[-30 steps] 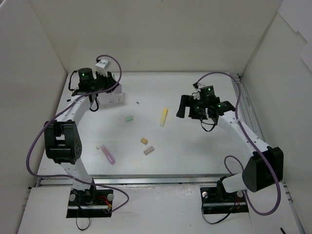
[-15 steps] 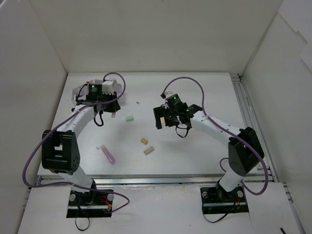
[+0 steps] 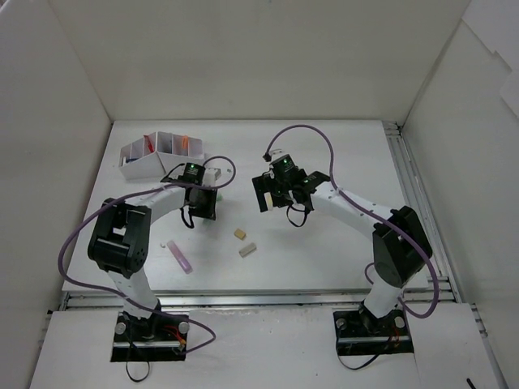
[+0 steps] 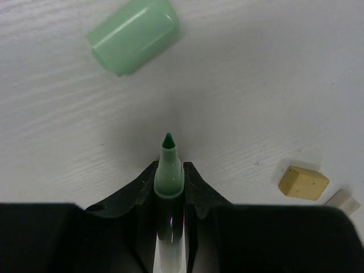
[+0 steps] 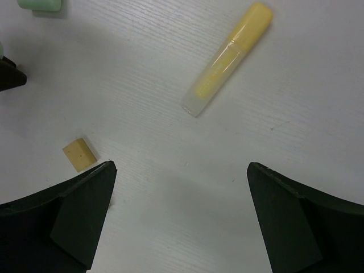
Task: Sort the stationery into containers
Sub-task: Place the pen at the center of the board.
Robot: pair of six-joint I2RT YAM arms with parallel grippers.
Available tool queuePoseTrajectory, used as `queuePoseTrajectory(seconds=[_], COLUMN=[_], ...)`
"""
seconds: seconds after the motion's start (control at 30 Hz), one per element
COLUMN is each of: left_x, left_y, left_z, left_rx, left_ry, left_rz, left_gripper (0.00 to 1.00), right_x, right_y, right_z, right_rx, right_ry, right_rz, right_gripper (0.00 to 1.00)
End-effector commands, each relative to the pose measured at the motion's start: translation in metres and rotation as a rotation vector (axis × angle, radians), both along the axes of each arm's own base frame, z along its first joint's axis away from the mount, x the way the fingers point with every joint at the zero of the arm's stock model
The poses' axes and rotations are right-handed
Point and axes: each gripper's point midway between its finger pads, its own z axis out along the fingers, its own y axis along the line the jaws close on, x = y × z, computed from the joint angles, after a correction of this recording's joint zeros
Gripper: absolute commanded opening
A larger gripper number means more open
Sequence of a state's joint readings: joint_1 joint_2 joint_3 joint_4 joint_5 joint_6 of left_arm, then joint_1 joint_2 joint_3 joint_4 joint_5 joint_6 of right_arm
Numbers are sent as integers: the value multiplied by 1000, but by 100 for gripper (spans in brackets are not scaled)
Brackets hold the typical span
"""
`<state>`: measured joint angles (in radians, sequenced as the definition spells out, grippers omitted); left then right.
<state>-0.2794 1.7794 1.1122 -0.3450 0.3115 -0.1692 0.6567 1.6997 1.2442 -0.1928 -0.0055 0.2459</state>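
My left gripper (image 4: 169,168) is shut on an uncapped green marker (image 4: 169,170), whose tip points at the table. Its loose green cap (image 4: 133,37) lies just ahead of it. In the top view this gripper (image 3: 203,207) hovers left of the table's middle. My right gripper (image 5: 180,165) is open and empty, with a yellow marker (image 5: 227,57) lying ahead of its fingers. Seen from above, that gripper (image 3: 280,194) is over the yellow marker (image 3: 265,200). The white divided container (image 3: 158,152) stands at the back left with a few items inside.
Two tan erasers (image 3: 240,234) (image 3: 248,250) lie between the arms towards the front. A pink marker (image 3: 180,257) lies at the front left. One eraser (image 5: 78,154) sits close to my right gripper's left finger. White walls enclose the table.
My left arm has swung from the container down to the green cap, still holding the green marker. My right arm moved left over the yellow marker, then stayed there.
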Motion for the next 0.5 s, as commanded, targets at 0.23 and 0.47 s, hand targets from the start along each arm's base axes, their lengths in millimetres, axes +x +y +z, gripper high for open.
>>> queuePoseTrajectory(seconds=[0.23, 0.47], left_x=[-6, -19], left_y=[-8, 0], left_z=[20, 23], left_rx=[44, 72], left_ry=[-63, -72], left_rz=[32, 58], left_gripper=[38, 44], right_x=[3, 0], right_y=[-2, -7], right_z=[16, 26], right_rx=[-46, -60], right_ry=[-85, -115], right_rz=[21, 34], right_gripper=[98, 98])
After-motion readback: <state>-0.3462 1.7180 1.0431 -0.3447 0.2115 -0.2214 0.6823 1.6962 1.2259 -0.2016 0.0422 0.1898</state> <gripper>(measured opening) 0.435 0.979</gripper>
